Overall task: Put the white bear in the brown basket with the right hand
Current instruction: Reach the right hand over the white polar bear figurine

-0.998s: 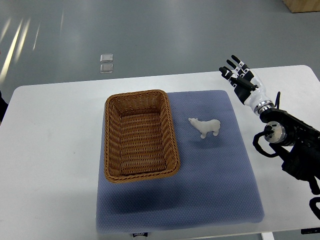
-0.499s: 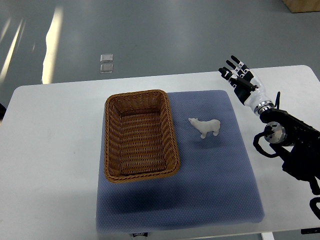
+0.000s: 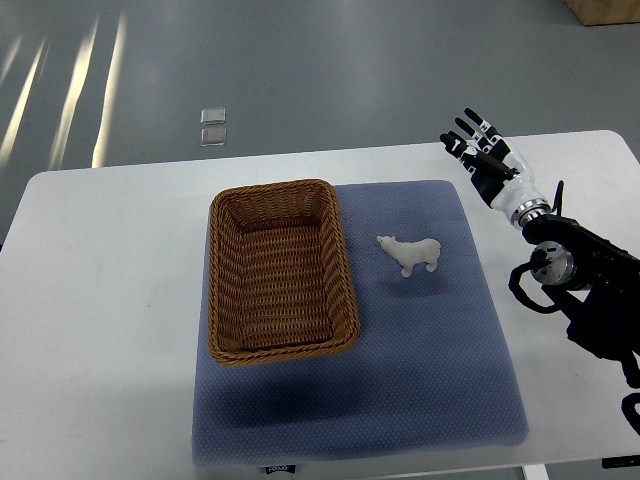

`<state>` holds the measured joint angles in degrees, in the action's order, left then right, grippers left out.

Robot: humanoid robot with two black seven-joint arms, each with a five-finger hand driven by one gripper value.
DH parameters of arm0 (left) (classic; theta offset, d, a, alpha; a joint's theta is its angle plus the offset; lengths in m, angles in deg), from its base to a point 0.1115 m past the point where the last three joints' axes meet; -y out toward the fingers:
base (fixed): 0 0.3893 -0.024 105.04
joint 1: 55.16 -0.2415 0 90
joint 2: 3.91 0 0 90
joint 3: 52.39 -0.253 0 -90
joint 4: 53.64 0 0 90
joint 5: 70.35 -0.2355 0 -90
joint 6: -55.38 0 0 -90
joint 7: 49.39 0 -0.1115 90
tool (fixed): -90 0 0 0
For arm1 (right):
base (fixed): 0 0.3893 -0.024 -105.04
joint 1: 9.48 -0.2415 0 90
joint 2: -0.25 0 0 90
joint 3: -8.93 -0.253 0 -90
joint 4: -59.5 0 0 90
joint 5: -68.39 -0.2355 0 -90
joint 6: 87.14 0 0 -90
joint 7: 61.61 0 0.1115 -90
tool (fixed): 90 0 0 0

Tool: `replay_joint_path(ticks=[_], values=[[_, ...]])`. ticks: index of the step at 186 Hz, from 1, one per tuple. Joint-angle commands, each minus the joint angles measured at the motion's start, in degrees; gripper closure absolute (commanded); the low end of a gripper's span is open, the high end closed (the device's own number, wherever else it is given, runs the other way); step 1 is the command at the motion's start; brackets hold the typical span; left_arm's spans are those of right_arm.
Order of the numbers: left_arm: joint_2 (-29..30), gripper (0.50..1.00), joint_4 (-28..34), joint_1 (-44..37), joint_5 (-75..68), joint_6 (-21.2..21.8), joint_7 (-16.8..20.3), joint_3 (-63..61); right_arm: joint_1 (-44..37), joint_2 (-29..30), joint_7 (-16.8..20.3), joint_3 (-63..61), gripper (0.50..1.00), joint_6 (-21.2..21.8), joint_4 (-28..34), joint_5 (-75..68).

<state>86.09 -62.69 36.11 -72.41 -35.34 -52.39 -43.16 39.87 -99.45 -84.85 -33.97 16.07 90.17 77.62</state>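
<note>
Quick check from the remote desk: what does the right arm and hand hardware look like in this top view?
The right hand has black fingers with white segments and a white back panel. A silver ring joins it to the black forearm, which carries a round grey joint and looped black cables. No left arm shows.

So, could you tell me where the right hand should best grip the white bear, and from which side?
Probably across the torso of the white bear, from above: it stands upright on the blue mat, sides clear, basket apart. The right hand is open.
</note>
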Motion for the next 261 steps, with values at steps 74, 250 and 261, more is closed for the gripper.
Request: replay_joint_path(ticks=[74, 250, 261], values=[[0.00, 0.500, 0.08, -0.21, -0.05, 0.10, 0.02, 0.00, -0.83, -1.20, 0.21, 0.19, 0.576, 2.34, 0.26, 4.57], [0.00, 0.500, -0.01, -0.21, -0.05, 0.01, 0.02, -0.08, -10.94, -16.23, -4.45, 19.00, 0.579, 6.74, 16.17, 59.68], [0.00, 0.500, -0.01, -0.21, -0.05, 0.01, 0.02, -0.08, -11.64, -17.46, -4.89, 20.67, 0.579, 6.74, 17.57, 60.99]])
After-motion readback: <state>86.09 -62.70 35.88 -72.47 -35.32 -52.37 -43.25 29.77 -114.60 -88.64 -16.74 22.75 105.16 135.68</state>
